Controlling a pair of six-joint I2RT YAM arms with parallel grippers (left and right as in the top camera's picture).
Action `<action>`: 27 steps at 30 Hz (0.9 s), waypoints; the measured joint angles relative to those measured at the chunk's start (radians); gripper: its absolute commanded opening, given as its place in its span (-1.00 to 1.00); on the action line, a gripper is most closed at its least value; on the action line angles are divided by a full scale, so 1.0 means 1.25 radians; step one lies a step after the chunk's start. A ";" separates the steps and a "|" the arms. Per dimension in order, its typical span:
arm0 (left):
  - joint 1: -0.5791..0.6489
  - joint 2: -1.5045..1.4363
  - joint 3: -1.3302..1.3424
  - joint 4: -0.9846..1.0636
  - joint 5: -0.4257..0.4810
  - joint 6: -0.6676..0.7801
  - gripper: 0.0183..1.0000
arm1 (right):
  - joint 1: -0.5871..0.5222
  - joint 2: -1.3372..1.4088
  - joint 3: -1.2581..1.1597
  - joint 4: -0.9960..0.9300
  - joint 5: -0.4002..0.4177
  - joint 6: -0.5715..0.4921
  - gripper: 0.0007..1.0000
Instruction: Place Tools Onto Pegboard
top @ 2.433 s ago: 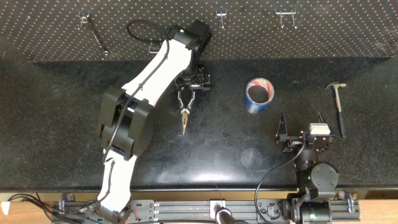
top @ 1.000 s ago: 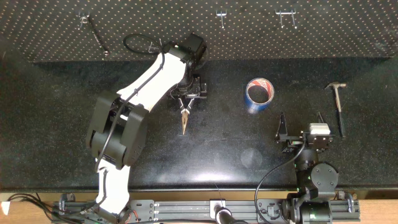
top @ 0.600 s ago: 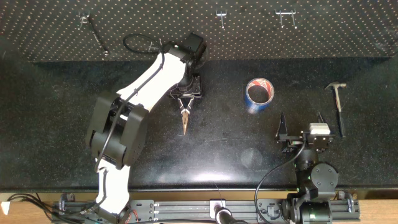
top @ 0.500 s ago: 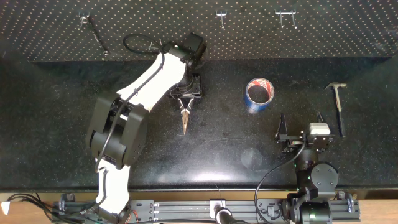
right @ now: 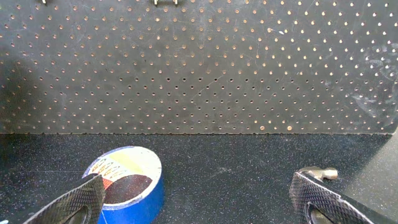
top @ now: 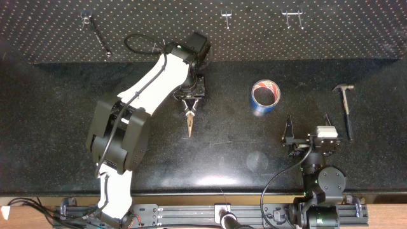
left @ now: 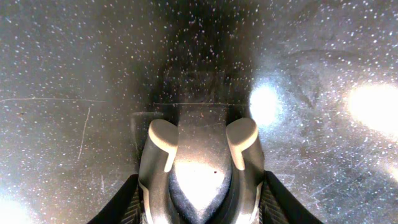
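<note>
1. A wrench (top: 100, 37) hung on the pegboard (top: 51, 32).
2. Your left gripper (top: 190, 100) was squeezed tight on the pliers (top: 189, 124), which lay on the table (top: 63, 95).
3. The tape (top: 265, 95) sat between your arms.
4. Your right gripper (top: 308, 128) had its fingers apart, near the hammer (top: 346, 111).

Left gripper (top: 190, 97) settled lower over pliers (top: 189, 121) handles.

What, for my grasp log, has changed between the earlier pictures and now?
The left arm's elbow swung left and the left gripper edged away from the dark perforated pegboard, above the handles of the metal needle-nose pliers. The pliers lie where they were, unlifted. The blue tape roll, dark-handled hammer, hung metal wrench and right gripper kept their places.
</note>
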 measured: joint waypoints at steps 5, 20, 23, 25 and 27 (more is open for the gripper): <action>0.000 0.000 0.000 0.000 0.000 0.000 -0.71 | 0.000 0.000 0.000 0.000 0.000 0.000 0.95; -0.001 -0.015 -0.033 0.033 -0.001 -0.028 0.81 | 0.000 0.000 0.000 0.000 0.000 0.000 0.95; -0.007 -0.014 -0.043 0.031 -0.007 -0.033 0.84 | 0.000 0.000 0.000 0.000 0.000 0.000 0.95; -0.007 -0.014 -0.043 0.031 -0.007 -0.033 0.19 | 0.000 0.000 0.000 0.000 0.000 0.000 0.95; -0.007 -0.014 -0.043 0.031 -0.007 -0.037 -0.25 | 0.000 0.000 0.000 0.000 0.000 0.000 0.95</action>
